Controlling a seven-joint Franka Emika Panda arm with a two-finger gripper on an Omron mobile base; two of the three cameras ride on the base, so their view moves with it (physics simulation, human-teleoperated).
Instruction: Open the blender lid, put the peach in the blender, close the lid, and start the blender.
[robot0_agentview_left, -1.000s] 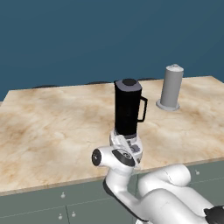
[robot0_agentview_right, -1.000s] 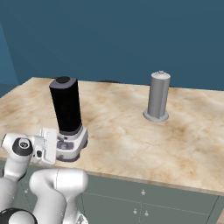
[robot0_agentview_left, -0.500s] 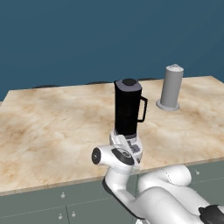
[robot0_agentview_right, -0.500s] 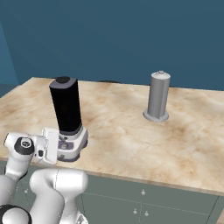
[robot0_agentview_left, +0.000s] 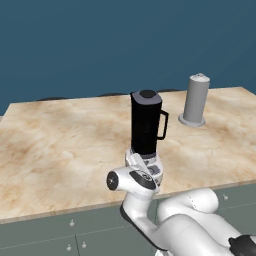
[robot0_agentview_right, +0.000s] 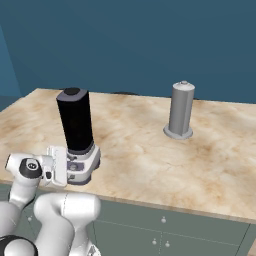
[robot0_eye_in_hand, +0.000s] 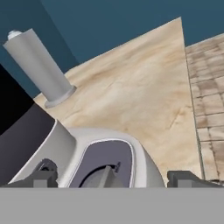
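The blender (robot0_agentview_left: 146, 125) (robot0_agentview_right: 75, 125) stands near the counter's front edge, a tall black jar with a side handle on a white-grey base. The blender lid (robot0_agentview_left: 147, 95) (robot0_agentview_right: 71, 92) sits shut on top of the jar. My gripper (robot0_eye_in_hand: 113, 178) is open and empty, low in front of the base, with its fingertips (robot0_eye_in_hand: 41, 178) wide apart on either side of the button panel (robot0_eye_in_hand: 103, 164). In the hand view the base (robot0_eye_in_hand: 144, 162) looms very close. The peach is out of view.
A plain grey cylinder (robot0_agentview_left: 195, 100) (robot0_agentview_right: 180, 110) (robot0_eye_in_hand: 39, 65) with a round foot stands farther back on the marble counter (robot0_agentview_left: 60, 140). The counter's front edge with grey drawers (robot0_agentview_right: 165, 230) runs below my hand. Tiled floor (robot0_eye_in_hand: 210, 87) lies past the counter's end.
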